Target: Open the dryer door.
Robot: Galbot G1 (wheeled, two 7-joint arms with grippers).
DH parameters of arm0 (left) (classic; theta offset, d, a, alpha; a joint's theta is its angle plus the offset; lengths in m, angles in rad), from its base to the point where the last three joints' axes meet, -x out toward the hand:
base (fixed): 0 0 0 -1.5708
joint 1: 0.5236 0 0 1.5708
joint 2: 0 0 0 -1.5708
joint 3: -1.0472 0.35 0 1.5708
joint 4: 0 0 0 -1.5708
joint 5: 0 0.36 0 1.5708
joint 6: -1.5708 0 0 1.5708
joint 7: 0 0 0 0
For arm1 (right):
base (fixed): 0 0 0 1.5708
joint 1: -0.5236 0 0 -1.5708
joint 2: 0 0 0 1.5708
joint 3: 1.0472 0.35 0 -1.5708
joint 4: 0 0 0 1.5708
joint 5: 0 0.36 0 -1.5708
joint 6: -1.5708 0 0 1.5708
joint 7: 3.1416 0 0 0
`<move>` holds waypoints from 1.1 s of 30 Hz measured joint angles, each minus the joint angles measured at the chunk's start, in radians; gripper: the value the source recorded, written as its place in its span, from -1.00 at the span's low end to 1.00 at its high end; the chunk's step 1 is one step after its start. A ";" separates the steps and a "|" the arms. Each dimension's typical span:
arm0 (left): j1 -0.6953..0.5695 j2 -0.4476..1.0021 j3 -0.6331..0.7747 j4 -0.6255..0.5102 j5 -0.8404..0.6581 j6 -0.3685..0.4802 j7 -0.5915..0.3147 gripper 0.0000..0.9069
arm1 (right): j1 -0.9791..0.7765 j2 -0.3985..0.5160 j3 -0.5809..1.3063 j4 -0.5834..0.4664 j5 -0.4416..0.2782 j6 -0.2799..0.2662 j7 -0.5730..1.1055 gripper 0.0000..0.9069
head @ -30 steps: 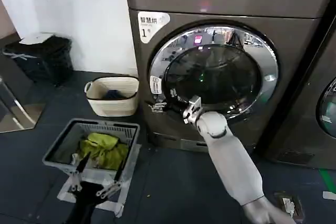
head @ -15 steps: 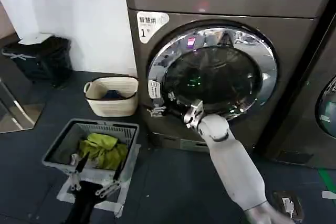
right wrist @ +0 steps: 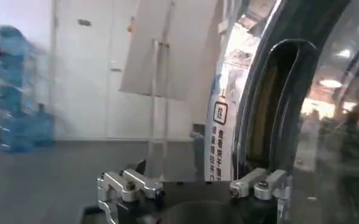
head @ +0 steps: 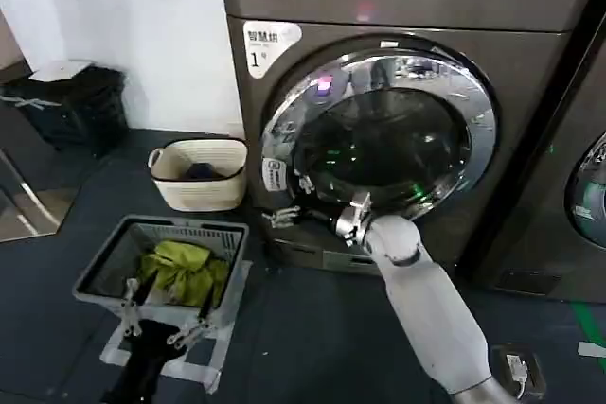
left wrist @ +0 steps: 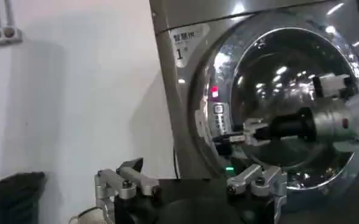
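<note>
— Reaching in, the right gripper sits at the dryer door chrome rim's lower-left edge; fingers spread.

— Door's where?

— Front of the machine w/ the "1" sticker. Left gripper idles, fingers apart, over the basket (green cloth inside).

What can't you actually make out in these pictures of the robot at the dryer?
- What is inside the drum: the dryer door has dark glass full of reflections in the head view.
- The small print on the sticker by the door's edge: too small.
- The neighbouring machine: cut off by the head view's edge.
</note>
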 joint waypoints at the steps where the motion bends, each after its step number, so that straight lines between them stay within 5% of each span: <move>1: -0.002 0.002 -0.003 -0.003 -0.006 0.003 0.000 1.00 | -0.004 -0.002 0.002 0.004 0.000 0.003 -0.006 1.00; 33: -0.054 0.058 -0.037 -0.049 -0.086 0.076 -0.027 1.00 | -0.305 -0.127 0.044 0.327 0.043 -0.004 0.002 1.00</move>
